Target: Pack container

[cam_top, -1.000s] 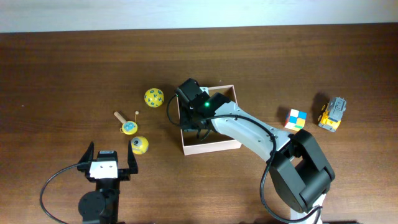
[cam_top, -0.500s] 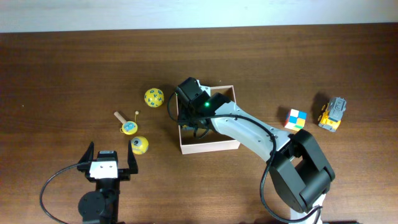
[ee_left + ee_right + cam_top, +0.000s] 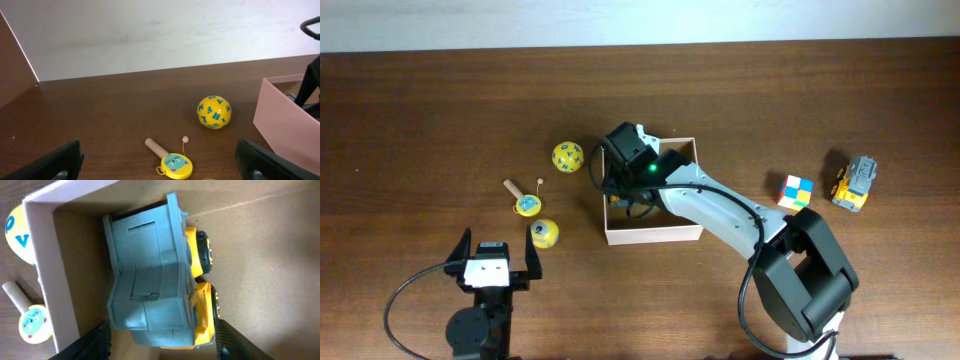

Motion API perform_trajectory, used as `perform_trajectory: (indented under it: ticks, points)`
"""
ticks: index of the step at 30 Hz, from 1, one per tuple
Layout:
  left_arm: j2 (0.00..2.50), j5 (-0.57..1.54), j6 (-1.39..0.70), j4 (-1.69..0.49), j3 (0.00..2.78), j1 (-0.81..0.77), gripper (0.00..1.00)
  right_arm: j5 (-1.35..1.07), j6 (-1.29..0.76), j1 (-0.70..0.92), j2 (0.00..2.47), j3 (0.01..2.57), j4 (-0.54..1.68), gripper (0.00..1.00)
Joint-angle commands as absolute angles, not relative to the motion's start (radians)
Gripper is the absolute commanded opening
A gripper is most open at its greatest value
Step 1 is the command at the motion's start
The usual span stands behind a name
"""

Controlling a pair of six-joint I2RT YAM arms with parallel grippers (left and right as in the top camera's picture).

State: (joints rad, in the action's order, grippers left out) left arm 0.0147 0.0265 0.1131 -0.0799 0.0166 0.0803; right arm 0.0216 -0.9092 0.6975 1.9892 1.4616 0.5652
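The right gripper is partly open above a grey-and-yellow toy truck, which is laid on the floor of the container directly under the claw, against the wall to its left. Well apart, the left gripper is held wide open and empty, a yellow ball ahead of it.

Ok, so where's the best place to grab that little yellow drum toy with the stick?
Probably the wooden stick, from straight above, closing across it: it lies flat on the table, slim, sticking out from the yellow disc, which looks wider.
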Motion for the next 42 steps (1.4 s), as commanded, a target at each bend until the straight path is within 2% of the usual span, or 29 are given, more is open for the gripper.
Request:
perform_trajectory:
  ticks: [1,15,27,31,36,42]
  points:
    - [0.012,0.036,0.129,-0.08,0.009,0.076,0.99,0.037,-0.926,0.693,2.002,1.456,0.564,0.61]
    - [0.012,0.036,0.129,-0.08,0.009,0.076,0.99,0.011,-0.794,0.658,2.001,1.465,0.627,0.65]
    - [0.012,0.036,0.129,-0.08,0.009,0.076,0.99,-0.027,-0.788,0.659,2.002,1.465,0.546,0.65]
    - [0.012,0.036,0.129,-0.08,0.009,0.076,0.99,-0.027,-0.76,0.659,2.002,1.465,0.542,0.64]
    - [0.012,0.036,0.129,-0.08,0.009,0.076,0.99,-0.027,-0.732,0.659,2.001,1.465,0.542,0.54]
    - [0.012,0.036,0.129,-0.08,0.009,0.076,0.99,-0.028,-0.689,0.659,2.0,1.476,0.545,0.53]
